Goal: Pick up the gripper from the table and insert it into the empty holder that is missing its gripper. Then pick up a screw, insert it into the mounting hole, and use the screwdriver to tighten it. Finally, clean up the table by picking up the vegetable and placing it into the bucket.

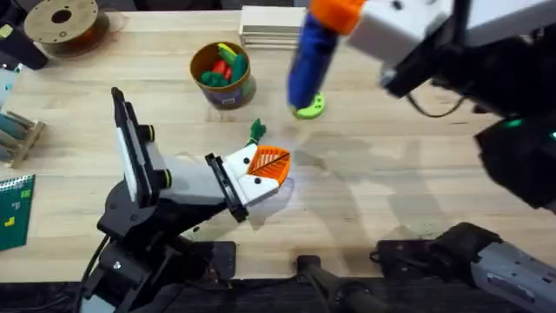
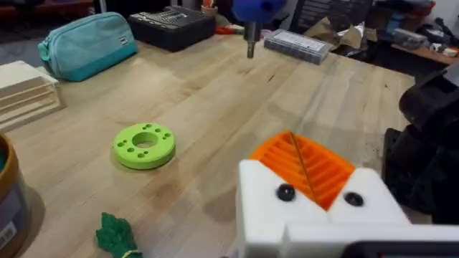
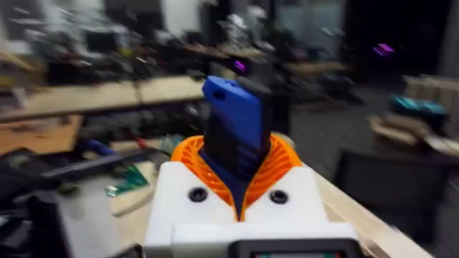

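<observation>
Overhead, the right claw (image 1: 326, 17) grips the blue screwdriver (image 1: 309, 56) upright above the green disc (image 1: 309, 106). The left claw (image 1: 261, 169) lies low on the wooden table (image 1: 391, 165); whether its jaws grip the green-topped vegetable (image 1: 257, 132) I cannot tell. The left wrist view shows the disc (image 2: 144, 145) flat, cluttered room behind.

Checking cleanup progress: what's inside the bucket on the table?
In the overhead view the bucket holds toy vegetables: something red, green pieces and a yellow-green one on top. Its bottom and anything beneath them is covered. One leafy green vegetable lies outside, near the left gripper.
</observation>
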